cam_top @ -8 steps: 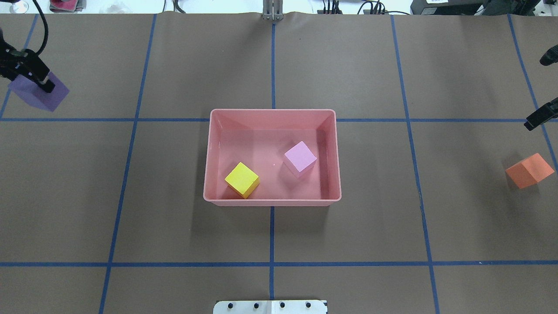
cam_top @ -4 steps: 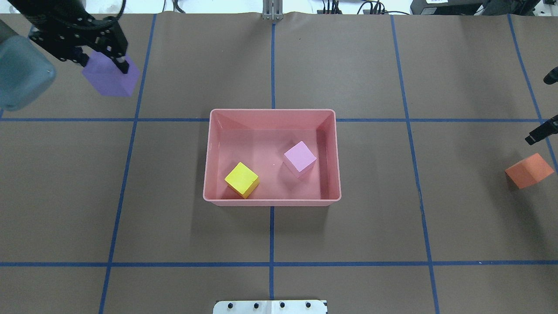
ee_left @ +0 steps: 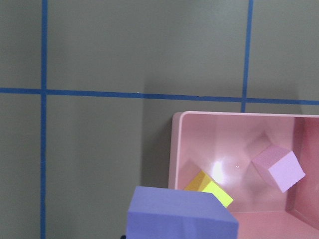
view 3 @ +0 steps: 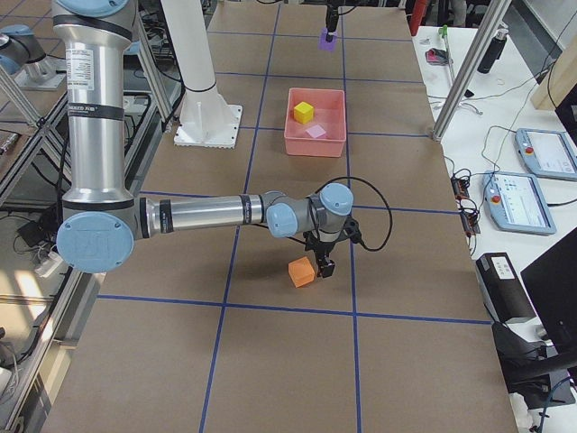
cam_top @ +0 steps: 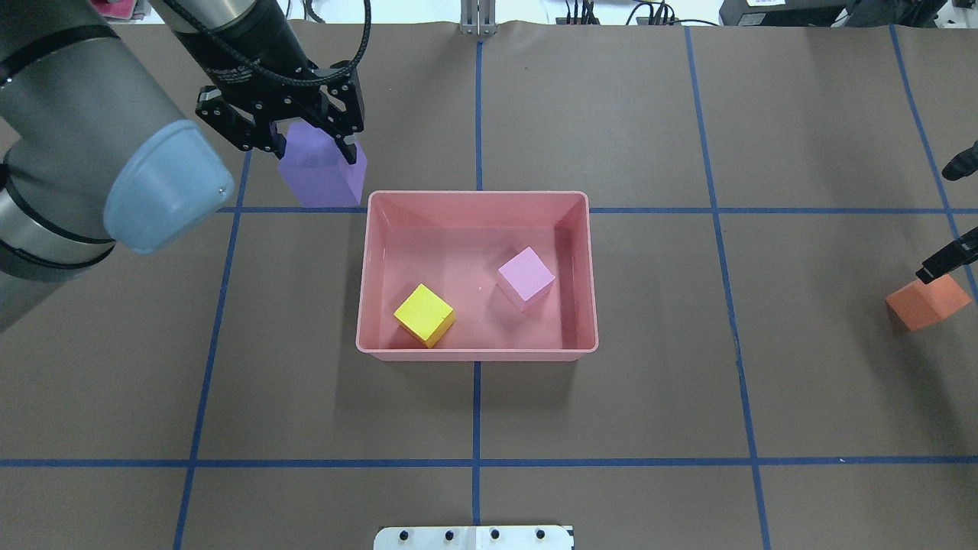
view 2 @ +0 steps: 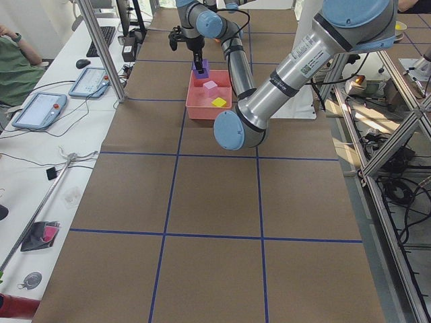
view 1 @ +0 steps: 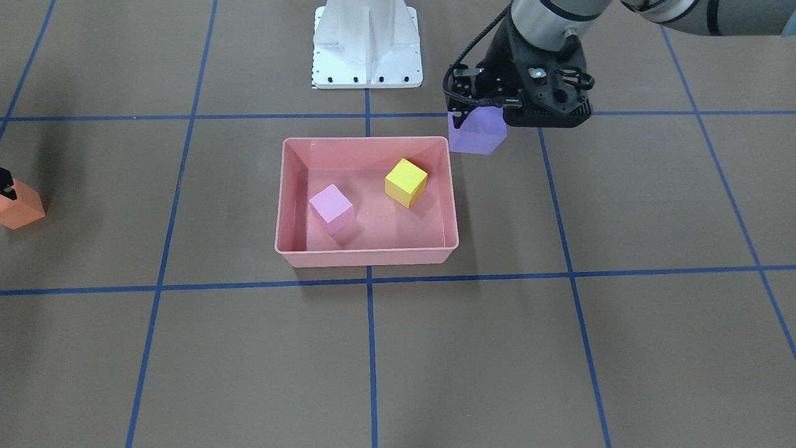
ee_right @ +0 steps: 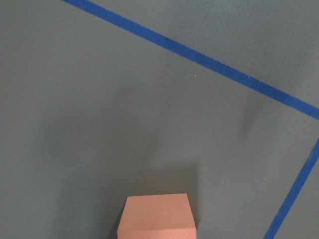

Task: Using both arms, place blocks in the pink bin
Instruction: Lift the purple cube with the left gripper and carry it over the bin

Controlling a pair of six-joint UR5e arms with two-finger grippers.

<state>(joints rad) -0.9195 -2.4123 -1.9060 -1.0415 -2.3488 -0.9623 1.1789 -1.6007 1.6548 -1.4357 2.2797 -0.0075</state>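
My left gripper (cam_top: 307, 147) is shut on the purple block (cam_top: 319, 174) and holds it above the table just outside the pink bin's (cam_top: 477, 196) far left corner. In the left wrist view the purple block (ee_left: 179, 215) sits low, by the bin's corner (ee_left: 175, 149). The yellow block (cam_top: 422, 313) and the light pink block (cam_top: 526, 276) lie inside the bin. The orange block (cam_top: 928, 302) rests on the table at the far right. My right gripper (cam_top: 955, 212) is open beside and above it, one finger close to its top. The right wrist view shows the orange block (ee_right: 157, 216) at the bottom.
The white robot base (view 1: 365, 43) stands on the near side of the bin. Blue tape lines cross the brown table cover. Side tables with tablets (view 3: 541, 152) and metal posts (view 2: 101, 47) line the operators' edge.
My left arm has carried the purple block right, from the far left edge to the bin's far left corner. My right gripper has moved nearer, down toward the orange block.
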